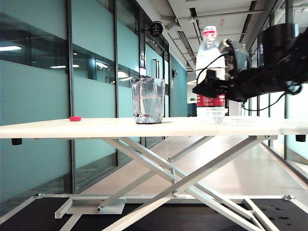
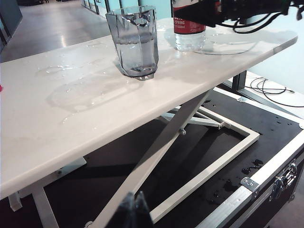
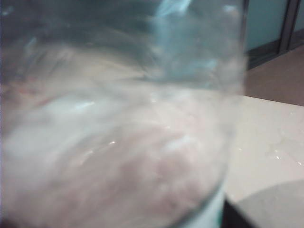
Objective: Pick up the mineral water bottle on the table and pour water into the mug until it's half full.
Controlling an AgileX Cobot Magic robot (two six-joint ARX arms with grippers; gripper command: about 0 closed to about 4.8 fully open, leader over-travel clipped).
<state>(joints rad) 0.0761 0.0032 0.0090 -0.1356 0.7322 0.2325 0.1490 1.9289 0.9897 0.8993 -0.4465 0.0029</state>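
**Bottle upright on the table, right arm at its label**

At the far left of the white table [image 1: 72, 127] lies a small pink object [image 1: 74, 118]. Nearer the middle stands the mug [image 1: 148, 100], upright, with water [image 2: 136, 53] reaching roughly halfway up its faceted sides. Wet patches [image 2: 76, 92] spread over the tabletop beside it. To the right, well apart from the mug, the mineral water bottle [image 1: 210, 72] stands upright on the table. The right gripper [image 1: 208, 87] sits level at the bottle's red label; whether its jaws clasp the bottle or stand free I cannot tell, since the right wrist view is filled by blurred bottle. The left gripper [image 2: 134, 211] is held higher than the tabletop, its fingertips close together and holding nothing.
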